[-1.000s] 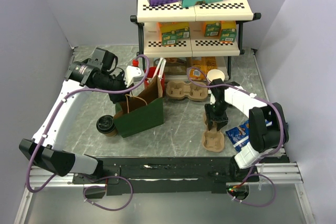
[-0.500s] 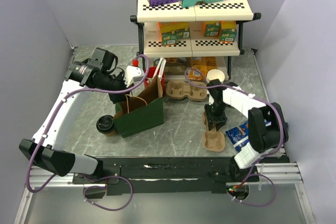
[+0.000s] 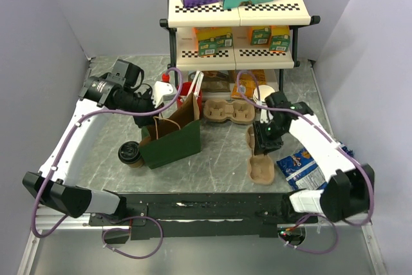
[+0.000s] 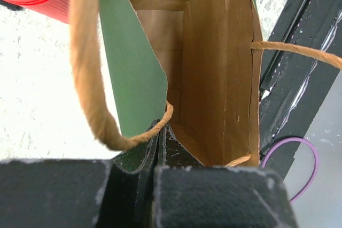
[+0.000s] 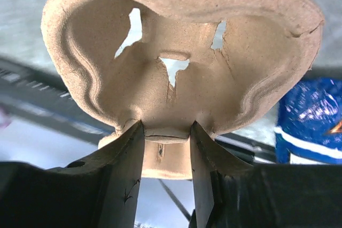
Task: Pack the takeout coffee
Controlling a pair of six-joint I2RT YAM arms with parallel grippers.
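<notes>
The takeout coffee (image 3: pixel 129 153), a brown cup with a black lid, stands on the table just left of the green paper bag (image 3: pixel 172 138). My left gripper (image 3: pixel 156 103) is shut on the bag's far-left wall and holds the bag's mouth open. In the left wrist view the left gripper (image 4: pixel 159 127) pinches the green wall (image 4: pixel 131 68), and the bag's brown inside (image 4: pixel 214 73) looks empty. My right gripper (image 3: pixel 263 143) is shut on a pulp cup carrier (image 3: pixel 261 167). In the right wrist view the right gripper (image 5: pixel 166 140) clamps the carrier (image 5: pixel 176 52) by its middle ridge, raised off the table.
A second pulp carrier (image 3: pixel 230 112) lies to the right of the bag. A red cup of stirrers (image 3: pixel 186 90) and a stack of pale cups (image 3: pixel 264 94) stand near the shelf rack (image 3: pixel 235 11). A blue snack packet (image 3: pixel 301 163) lies to the right of the held carrier and also shows in the right wrist view (image 5: pixel 310 126).
My right arm has swung its elbow out to the right and turned the wrist, lifting and tilting the pulp carrier. The left arm, bag and coffee have not moved.
</notes>
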